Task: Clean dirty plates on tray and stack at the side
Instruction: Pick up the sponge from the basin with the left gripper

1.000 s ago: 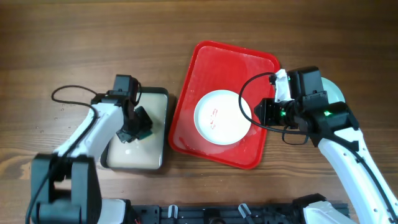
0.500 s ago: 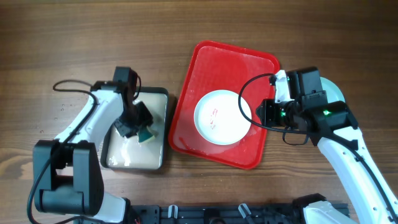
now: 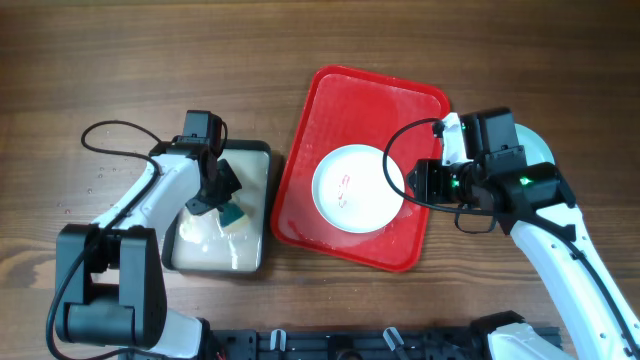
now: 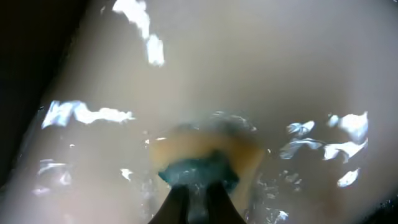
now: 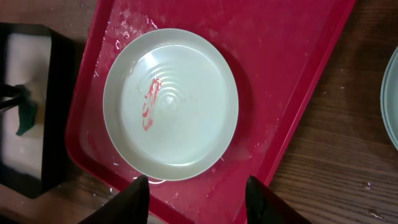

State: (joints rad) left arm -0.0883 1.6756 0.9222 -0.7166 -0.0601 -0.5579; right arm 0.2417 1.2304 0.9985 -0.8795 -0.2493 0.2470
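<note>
**Red tray** [image 3: 300, 130]: lies on the wooden counter [image 3: 120, 60] at mid-table. The long axis runs from the far edge toward the robot, skewed a little, with the far end leaning right. Its floor is wet. It holds one plate.

**White plate** [image 3: 358, 188]: round, lies flat and face up on the near half of the red tray. It carries a short red smear [image 5: 150, 104] left of centre. In the right wrist view the smear's length runs up and down the frame.

**Pale plate** [image 5: 392, 93]: on the counter to the right of the red tray, off it. Only an edge shows, so whether more than one is stacked cannot be told.

**Small tray** [image 3: 252, 150]: black rim, cream floor, just left of the red tray. It holds cloudy liquid and a sponge [image 4: 202, 158].

**Left end effector** [image 3: 222, 200]: down inside the small tray, fingers [image 4: 180, 202] pinching the sponge. The wrist view is blurred.

**Right end effector** [image 5: 196, 183]: over the right side of the red tray, fingers partly open. It holds nothing, and the white plate lies ahead of the tips.
</note>
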